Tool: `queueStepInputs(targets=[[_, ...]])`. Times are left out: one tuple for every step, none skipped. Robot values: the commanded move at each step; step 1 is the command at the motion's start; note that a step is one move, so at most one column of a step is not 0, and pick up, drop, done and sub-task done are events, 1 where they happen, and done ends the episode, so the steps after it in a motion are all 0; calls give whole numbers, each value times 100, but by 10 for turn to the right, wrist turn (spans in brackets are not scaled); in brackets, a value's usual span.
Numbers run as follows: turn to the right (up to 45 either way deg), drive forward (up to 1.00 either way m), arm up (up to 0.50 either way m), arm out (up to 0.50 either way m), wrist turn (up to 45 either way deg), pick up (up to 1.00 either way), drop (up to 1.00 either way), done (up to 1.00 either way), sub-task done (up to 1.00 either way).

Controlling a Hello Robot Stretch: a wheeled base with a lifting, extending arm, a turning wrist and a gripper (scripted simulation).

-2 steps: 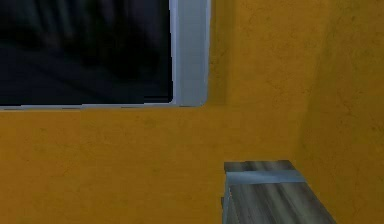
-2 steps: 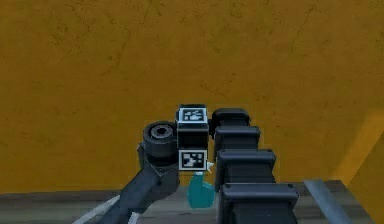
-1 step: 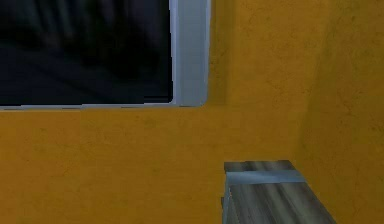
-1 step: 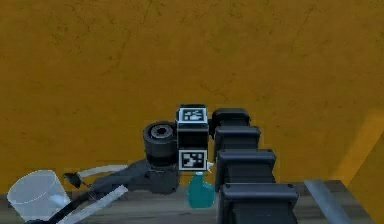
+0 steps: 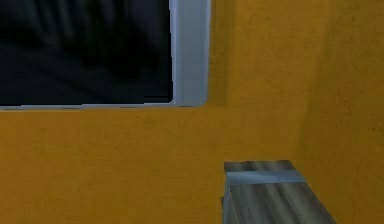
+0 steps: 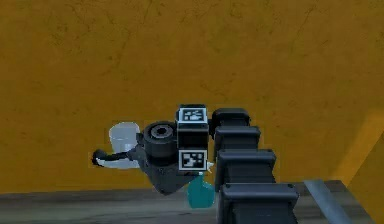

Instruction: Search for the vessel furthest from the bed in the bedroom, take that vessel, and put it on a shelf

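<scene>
In the arm side view the dark arm [image 6: 245, 165] reaches up from the bottom edge, with two white marker squares [image 6: 192, 116] at its far end. Left of them is my gripper [image 6: 112, 150], seen against an orange wall. A pale, see-through cup-like vessel [image 6: 122, 134] hangs at its fingers, above the wooden surface [image 6: 80, 205] along the bottom edge. The gripper holds this vessel.
A small teal thing [image 6: 200, 192] sits low beside the arm on the wooden surface. In the forward view a dark window [image 5: 85, 50] with a pale frame [image 5: 190, 52] is set in the orange wall close ahead. A grey wooden top [image 5: 270, 195] stands at the lower right.
</scene>
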Motion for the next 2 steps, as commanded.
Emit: queueStepInputs(targets=[[0,0,0,0,180,0,0,0,0],[0,0,-10,0,0,0,0,0,0]])
